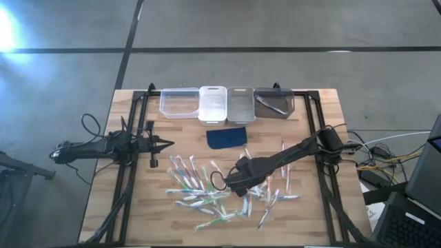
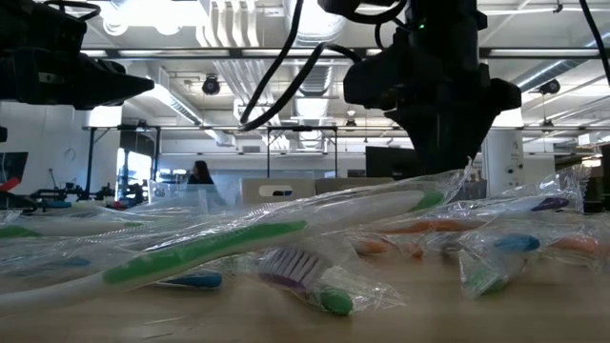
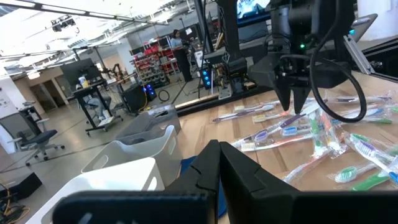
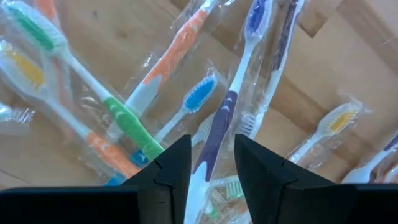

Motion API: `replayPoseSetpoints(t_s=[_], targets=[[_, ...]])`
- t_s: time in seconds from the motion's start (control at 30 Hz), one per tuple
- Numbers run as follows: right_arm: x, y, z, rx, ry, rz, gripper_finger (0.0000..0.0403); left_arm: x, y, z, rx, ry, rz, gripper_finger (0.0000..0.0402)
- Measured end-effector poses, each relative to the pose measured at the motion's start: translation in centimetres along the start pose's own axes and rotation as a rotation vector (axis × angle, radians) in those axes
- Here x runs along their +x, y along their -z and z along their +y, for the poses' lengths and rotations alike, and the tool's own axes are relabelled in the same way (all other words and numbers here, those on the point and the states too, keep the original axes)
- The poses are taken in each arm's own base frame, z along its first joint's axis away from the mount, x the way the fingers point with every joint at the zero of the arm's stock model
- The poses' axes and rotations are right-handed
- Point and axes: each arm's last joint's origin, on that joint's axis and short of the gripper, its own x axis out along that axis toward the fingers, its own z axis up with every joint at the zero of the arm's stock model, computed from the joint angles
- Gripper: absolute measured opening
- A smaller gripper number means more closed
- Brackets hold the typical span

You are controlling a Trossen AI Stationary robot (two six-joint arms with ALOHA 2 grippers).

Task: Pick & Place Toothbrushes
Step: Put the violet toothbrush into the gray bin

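Several toothbrushes (image 1: 207, 189) in clear wrappers lie scattered flat on the wooden table's near half. My right gripper (image 1: 238, 180) points straight down over the pile's right part, its fingertips (image 3: 292, 107) just above the brushes. In the right wrist view its open fingers (image 4: 211, 163) stand on either side of a purple-and-white toothbrush (image 4: 219, 118), which lies on the table. Whether they touch its wrapper does not show. My left gripper (image 1: 167, 144) waits shut and level at the table's left side, holding nothing.
A row of bins stands at the far edge: clear (image 1: 178, 102), white (image 1: 213, 103), grey (image 1: 241, 103) and dark (image 1: 274, 102). A dark blue pad (image 1: 227, 137) lies in front of them. Bare wood shows between the pad and the pile.
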Motion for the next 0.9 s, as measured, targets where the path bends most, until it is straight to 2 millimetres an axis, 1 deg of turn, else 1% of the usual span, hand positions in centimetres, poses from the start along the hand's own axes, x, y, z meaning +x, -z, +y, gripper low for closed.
replayPoseSetpoints(t_s=[0.23, 0.5, 0.7, 0.9], targets=[[0.0, 0.0, -0.1, 0.013, 0.003, -0.002, 0.0152, 0.0, 0.0, 0.0, 0.000, 0.000, 0.000, 0.0012], [0.2, 0.1, -0.2, 0.019, 0.015, 0.000, 0.0168, 0.0, 0.0, 0.0, 0.000, 0.000, 0.000, 0.0012], [0.9, 0.3, -0.5, 0.031, 0.033, 0.002, 0.0173, 0.0, 0.0, 0.0, 0.000, 0.001, 0.000, 0.0012], [1.9, 0.5, -1.0, 0.045, 0.065, 0.010, 0.0164, 0.0, 0.0, 0.0, 0.000, 0.001, 0.000, 0.0012]])
